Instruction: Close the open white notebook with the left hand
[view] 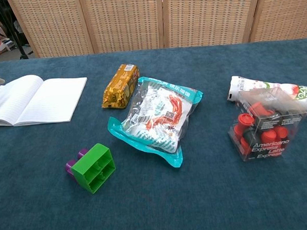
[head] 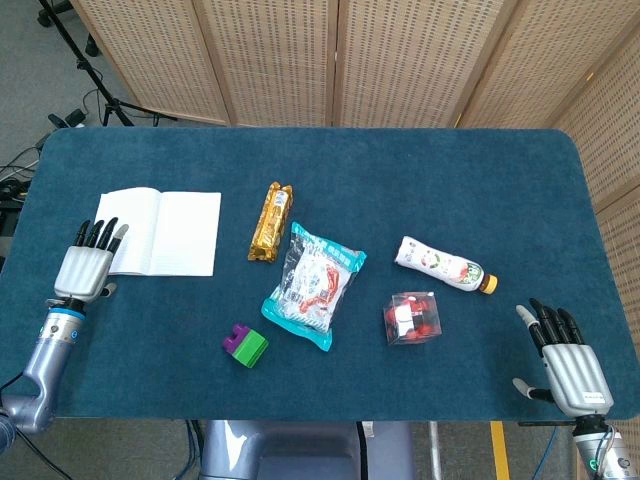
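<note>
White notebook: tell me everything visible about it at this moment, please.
The white notebook lies open and flat on the blue table, near its left end, both pages facing up. The pages look like thin, faintly ruled paper with nothing written on them; the chest view shows the left page curving up from the centre fold. The left hand sits at its left edge, fingers spread and pointing over the near left corner; whether they touch the paper cannot be told. The gold snack pack lies apart to its right.
</note>
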`<state>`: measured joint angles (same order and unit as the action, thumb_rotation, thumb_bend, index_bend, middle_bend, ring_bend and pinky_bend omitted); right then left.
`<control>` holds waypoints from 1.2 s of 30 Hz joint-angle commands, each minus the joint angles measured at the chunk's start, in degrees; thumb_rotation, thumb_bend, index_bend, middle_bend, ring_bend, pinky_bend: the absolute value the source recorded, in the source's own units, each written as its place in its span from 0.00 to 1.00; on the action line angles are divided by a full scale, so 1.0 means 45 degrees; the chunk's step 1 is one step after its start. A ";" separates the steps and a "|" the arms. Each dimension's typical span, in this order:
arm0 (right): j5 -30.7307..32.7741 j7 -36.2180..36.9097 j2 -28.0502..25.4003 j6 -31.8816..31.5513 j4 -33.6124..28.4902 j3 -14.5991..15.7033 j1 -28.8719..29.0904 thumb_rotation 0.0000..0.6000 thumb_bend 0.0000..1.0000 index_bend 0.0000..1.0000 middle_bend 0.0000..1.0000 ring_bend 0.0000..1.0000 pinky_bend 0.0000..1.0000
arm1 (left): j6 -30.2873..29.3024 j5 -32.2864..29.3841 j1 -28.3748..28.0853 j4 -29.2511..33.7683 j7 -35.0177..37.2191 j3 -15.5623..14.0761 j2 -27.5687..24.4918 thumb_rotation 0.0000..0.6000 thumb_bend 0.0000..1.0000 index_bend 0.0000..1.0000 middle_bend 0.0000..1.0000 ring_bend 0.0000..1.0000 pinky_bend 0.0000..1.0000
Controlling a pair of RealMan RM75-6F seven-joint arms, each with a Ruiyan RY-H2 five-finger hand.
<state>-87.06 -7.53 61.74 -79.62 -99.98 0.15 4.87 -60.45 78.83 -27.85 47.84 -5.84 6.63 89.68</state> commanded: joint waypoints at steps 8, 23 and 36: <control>0.0015 0.0044 0.0010 0.0062 0.0040 0.0009 0.0032 1.00 0.00 0.00 0.00 0.00 0.00 | 0.0135 -0.0157 -0.0157 -0.0615 0.0194 0.0063 0.0396 1.00 0.15 0.00 0.00 0.00 0.00; 0.0059 0.0006 0.0045 0.0105 0.0055 0.0009 0.0058 1.00 0.00 0.00 0.00 0.00 0.00 | 0.0475 -0.0346 -0.0416 -0.1263 0.0272 0.0137 0.0857 1.00 0.15 0.00 0.00 0.00 0.00; 0.0092 -0.0090 0.0104 0.0176 0.0075 0.0030 0.0088 1.00 0.00 0.00 0.00 0.00 0.00 | 0.0532 -0.0313 -0.0542 -0.1938 0.0338 0.0072 0.1299 1.00 0.16 0.00 0.00 0.00 0.00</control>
<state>-86.64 -7.94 62.20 -78.83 -99.65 0.29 5.27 -58.09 77.44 -30.24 39.29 -4.38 6.95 95.38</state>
